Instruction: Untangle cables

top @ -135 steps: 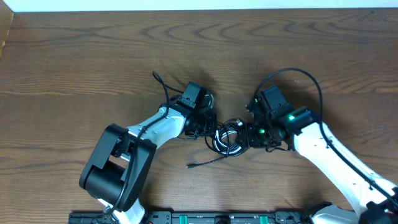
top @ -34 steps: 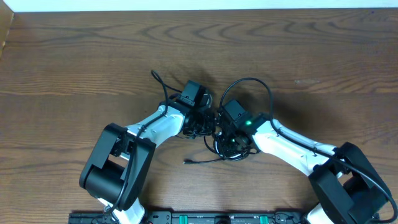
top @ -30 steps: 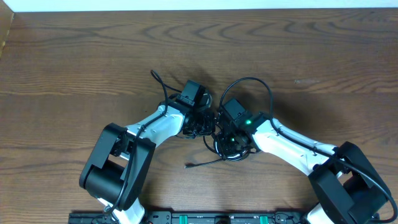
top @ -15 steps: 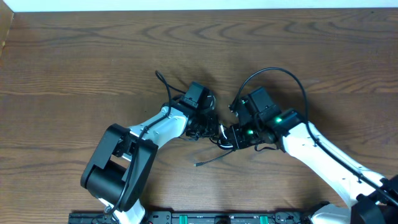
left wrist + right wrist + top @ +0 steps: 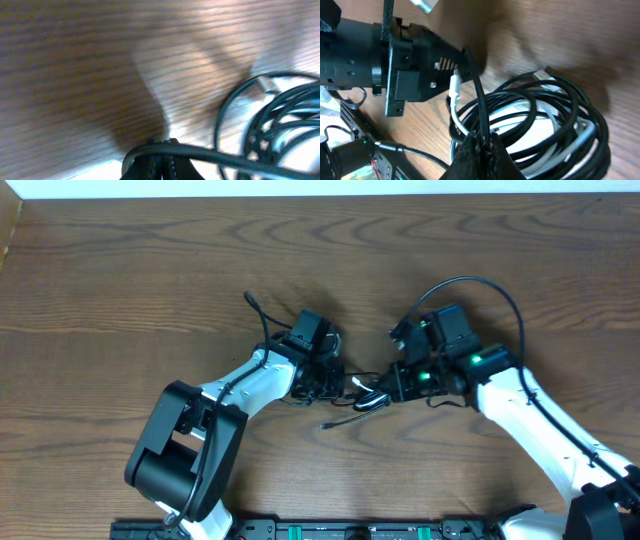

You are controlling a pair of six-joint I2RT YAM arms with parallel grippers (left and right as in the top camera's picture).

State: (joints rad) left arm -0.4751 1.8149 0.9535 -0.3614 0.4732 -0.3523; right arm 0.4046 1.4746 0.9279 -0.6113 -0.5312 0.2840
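The cables [image 5: 366, 394] are a small tangle of thin black cords and one white cord on the wooden table, between my two grippers. A loose black end [image 5: 338, 423] trails toward the front. My left gripper [image 5: 335, 383] sits at the tangle's left side, shut with a black cord [image 5: 225, 156] bent across its fingertips [image 5: 167, 150]; more loops [image 5: 270, 125] lie to its right. My right gripper [image 5: 388, 388] is at the tangle's right side. In the right wrist view it [image 5: 482, 145] is shut on a taut black cord [image 5: 476, 95], with the coiled bundle [image 5: 555, 125] beside it.
The right arm's thick black cable [image 5: 480, 285] arches behind its wrist. The left arm's own wire [image 5: 262, 320] sticks out behind its wrist. A rail with green parts [image 5: 350, 530] runs along the front edge. The left gripper's body [image 5: 415, 65] shows close in the right wrist view.
My right gripper has pulled away to the right from over the tangle, stretching the cords between the grippers. The loose end slid right. The left gripper has hardly moved.
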